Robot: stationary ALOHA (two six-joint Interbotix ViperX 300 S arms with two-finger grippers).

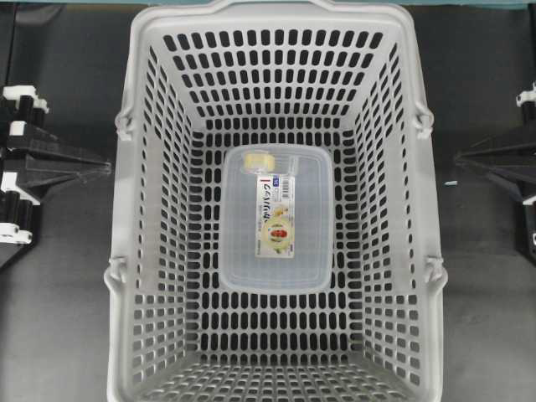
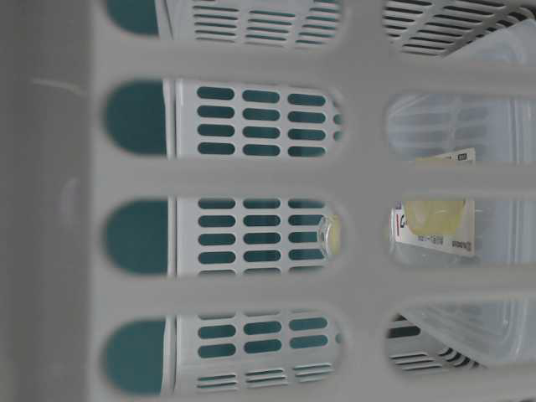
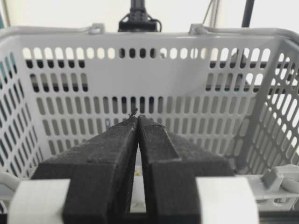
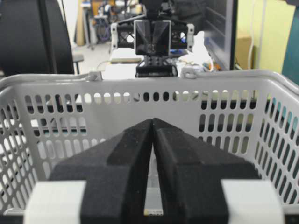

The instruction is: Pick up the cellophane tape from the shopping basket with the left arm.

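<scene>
The cellophane tape (image 1: 260, 159), a small clear yellowish roll with a white piece, lies at the far end of the clear box (image 1: 276, 255) on the floor of the light-grey shopping basket (image 1: 126, 218). I cannot tell whether it sits on the box or inside it. My left gripper (image 1: 105, 167) is shut and empty outside the basket's left wall, its tips (image 3: 138, 117) facing the basket wall (image 3: 140, 79). My right gripper (image 1: 459, 159) is shut and empty outside the right wall, facing the basket (image 4: 140, 109) in the right wrist view (image 4: 153, 120).
The clear box carries a long printed label (image 1: 275, 213). The basket's tall pierced walls (image 2: 251, 176) stand between both grippers and the tape. Hinged handles lie along the rim (image 3: 96, 29). The dark table (image 1: 59, 293) surrounds the basket.
</scene>
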